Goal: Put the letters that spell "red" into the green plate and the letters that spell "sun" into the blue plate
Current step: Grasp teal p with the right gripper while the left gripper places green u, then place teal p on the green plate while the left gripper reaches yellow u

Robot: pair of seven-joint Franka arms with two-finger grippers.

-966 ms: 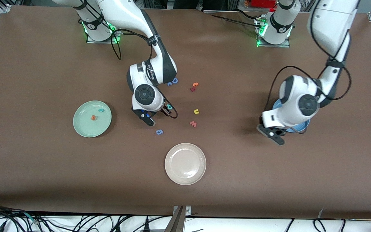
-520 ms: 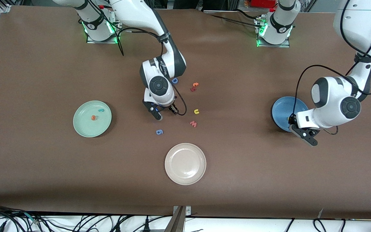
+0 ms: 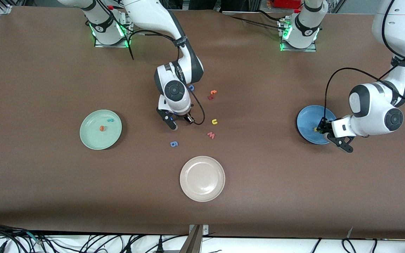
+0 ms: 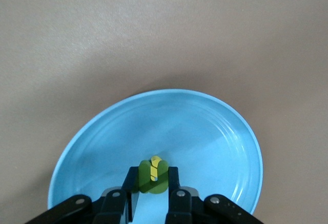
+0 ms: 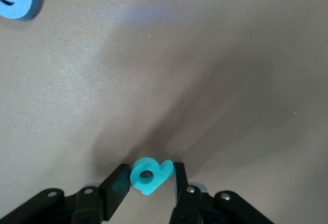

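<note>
My left gripper [image 3: 318,130] hangs over the blue plate [image 3: 306,123], shut on the green "n" [image 4: 145,179]. A yellow piece [image 4: 155,163] shows through the letter's gap; I cannot tell whether it lies in the plate. At mid-table my right gripper [image 3: 180,122] is down at the tabletop, its fingers closing around the teal "d" [image 5: 156,175]. An orange "e" [image 3: 101,128] and a teal "r" [image 3: 110,119] lie in the green plate [image 3: 93,140]. The yellow "u" [image 3: 214,122] lies on the table beside the right gripper.
A beige-white plate [image 3: 202,191] sits nearer the front camera. Loose on the table are a pink "w" [image 3: 211,135], a blue "6" [image 3: 174,143], a blue "D" [image 3: 191,88] partly under the right arm, and an orange-and-red pair [image 3: 212,95].
The right gripper shifted toward the yellow "u", settled over the teal "d" and closed in on it. The left arm swung toward its own end of the table, uncovering the blue plate.
</note>
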